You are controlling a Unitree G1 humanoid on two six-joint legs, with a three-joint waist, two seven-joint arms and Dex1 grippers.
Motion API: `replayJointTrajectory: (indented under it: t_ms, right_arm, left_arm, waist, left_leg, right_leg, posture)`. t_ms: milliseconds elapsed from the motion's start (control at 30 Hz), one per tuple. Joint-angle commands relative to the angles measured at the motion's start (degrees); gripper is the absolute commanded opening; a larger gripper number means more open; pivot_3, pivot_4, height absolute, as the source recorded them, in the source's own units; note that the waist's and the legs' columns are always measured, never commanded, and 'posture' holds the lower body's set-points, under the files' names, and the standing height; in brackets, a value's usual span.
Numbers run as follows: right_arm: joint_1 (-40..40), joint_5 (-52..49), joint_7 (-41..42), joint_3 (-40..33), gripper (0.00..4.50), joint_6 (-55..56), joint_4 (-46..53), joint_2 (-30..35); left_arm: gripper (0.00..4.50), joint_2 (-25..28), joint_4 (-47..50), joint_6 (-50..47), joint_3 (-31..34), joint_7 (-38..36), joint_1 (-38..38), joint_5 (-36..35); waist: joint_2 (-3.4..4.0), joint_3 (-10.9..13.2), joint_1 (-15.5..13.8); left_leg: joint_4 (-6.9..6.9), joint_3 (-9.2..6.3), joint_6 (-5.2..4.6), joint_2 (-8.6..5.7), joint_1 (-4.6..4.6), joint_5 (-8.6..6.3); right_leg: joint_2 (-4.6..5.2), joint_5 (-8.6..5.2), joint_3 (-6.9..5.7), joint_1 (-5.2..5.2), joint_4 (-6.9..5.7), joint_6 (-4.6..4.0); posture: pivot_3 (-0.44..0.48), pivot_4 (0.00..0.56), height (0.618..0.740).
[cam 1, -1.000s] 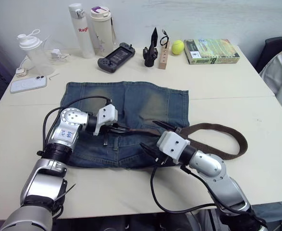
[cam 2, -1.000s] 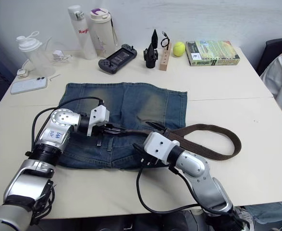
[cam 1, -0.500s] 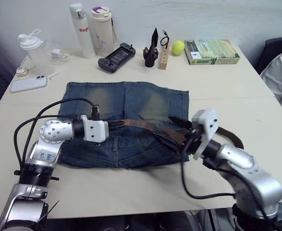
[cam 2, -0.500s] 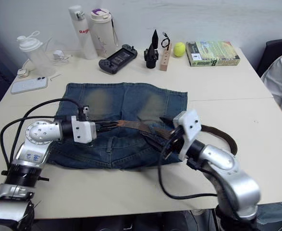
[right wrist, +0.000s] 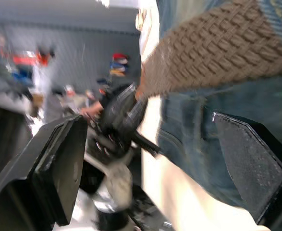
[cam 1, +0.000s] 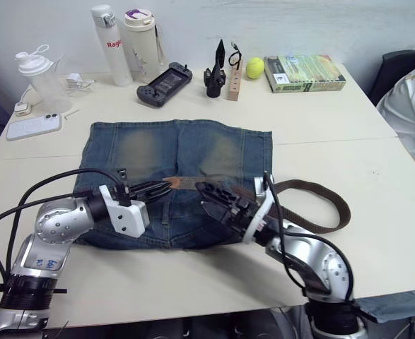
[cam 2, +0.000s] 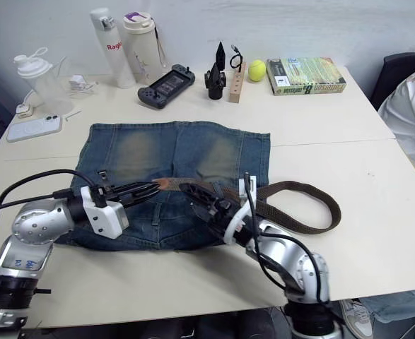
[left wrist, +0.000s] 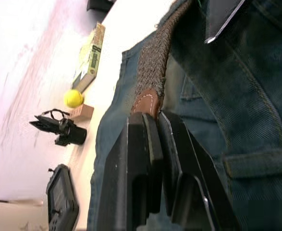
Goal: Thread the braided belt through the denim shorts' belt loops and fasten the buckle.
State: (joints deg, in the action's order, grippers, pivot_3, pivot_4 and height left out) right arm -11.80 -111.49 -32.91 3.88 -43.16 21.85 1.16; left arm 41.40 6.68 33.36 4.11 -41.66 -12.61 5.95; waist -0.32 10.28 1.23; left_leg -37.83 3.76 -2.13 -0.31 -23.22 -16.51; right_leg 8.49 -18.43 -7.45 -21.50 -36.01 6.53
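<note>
The denim shorts (cam 1: pixel 158 145) lie flat mid-table, legs pointing away from me and waistband toward me. The braided belt (cam 1: pixel 344 207) runs across the shorts and curls in a loop on the table to their right. Its brown leather tip (left wrist: pixel 147 102) is pinched in my left gripper (cam 1: pixel 166 186), which is shut on it over the shorts' middle. My right gripper (cam 1: pixel 203 195) hovers just right of that tip, open, with the belt (right wrist: pixel 213 53) passing between and beyond its fingers. A denim belt loop (left wrist: pixel 261 161) shows on the waistband. I cannot make out the buckle.
Along the far edge stand two bottles (cam 1: pixel 142 39), a shaker cup (cam 1: pixel 36 74), a phone (cam 1: pixel 32 127), a game controller (cam 1: pixel 162 76), a black tool (cam 1: pixel 215 70), a wooden block (cam 1: pixel 233 78), a yellow ball (cam 1: pixel 255 67) and a book (cam 1: pixel 305 73). A person's sleeve (cam 1: pixel 408 106) shows at the right.
My right gripper has moved a little to the left and stands open. My left gripper still holds the belt tip, a little nearer me. The camera has shifted.
</note>
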Motion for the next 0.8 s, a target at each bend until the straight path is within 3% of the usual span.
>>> replayJointTrajectory:
  t_ms: [33,167,267,533,633,800]
  right_arm:
    - [-0.97,-1.51,-3.71,-2.20,4.50,4.04,-0.88,-1.21]
    - [-1.15,-1.50,-3.80,-2.58,4.50,5.46,-0.41,-0.47]
    - [-1.64,-1.18,-3.77,-2.42,3.75,6.84,-0.42,0.14]
    - [-2.08,1.43,-2.26,-0.59,0.02,7.03,-0.57,1.52]
    - [-2.38,3.29,-1.94,-0.50,0.02,7.31,-1.26,1.62]
    - [-2.48,4.71,-0.71,-1.20,0.00,7.78,-1.42,1.91]
  left_arm:
    - [0.05,1.02,3.12,-0.31,1.75,1.86,1.11,-0.59]
    - [0.05,1.78,3.22,-0.66,1.87,2.25,1.96,-0.04]
    - [0.00,1.99,3.42,-0.90,1.71,2.47,2.08,-0.33]
    - [0.00,2.97,2.64,-0.54,-0.02,2.10,1.35,0.59]
    - [0.00,3.37,2.81,-1.15,-0.99,1.33,1.94,0.60]
    - [2.06,2.84,5.05,-6.20,-1.16,-0.28,3.00,-4.11]
  waist:
    - [0.00,0.00,-0.04]
    - [0.03,0.01,0.25]
    - [0.04,0.02,0.29]
    - [0.04,0.02,0.30]
    - [0.04,0.02,0.29]
    - [0.04,0.02,0.30]
  left_leg:
    - [0.00,-0.01,0.00,0.00,0.00,0.00]
    - [0.07,0.01,0.00,0.02,0.00,-0.02]
    - [0.09,0.02,0.01,0.05,0.01,-0.02]
    - [0.12,0.03,0.00,0.05,0.01,-0.02]
    - [0.11,0.04,0.01,0.05,0.01,-0.02]
    - [0.11,0.04,0.01,0.06,0.01,-0.02]
  right_leg:
    - [0.00,0.00,0.03,0.00,0.00,0.00]
    - [-0.02,0.00,0.07,-0.07,0.00,0.00]
    - [-0.02,0.00,0.07,-0.08,0.00,0.00]
    - [0.00,0.00,0.07,-0.08,0.01,0.00]
    - [0.01,0.00,0.08,-0.08,0.01,0.00]
    - [0.03,0.00,0.09,-0.08,0.01,0.00]
  posture:
    - [0.000,0.150,0.720]
    - [0.000,0.150,0.720]
    - [0.000,0.150,0.720]
    - [0.000,0.150,0.720]
    - [0.000,0.150,0.720]
    - [0.000,0.150,0.720]
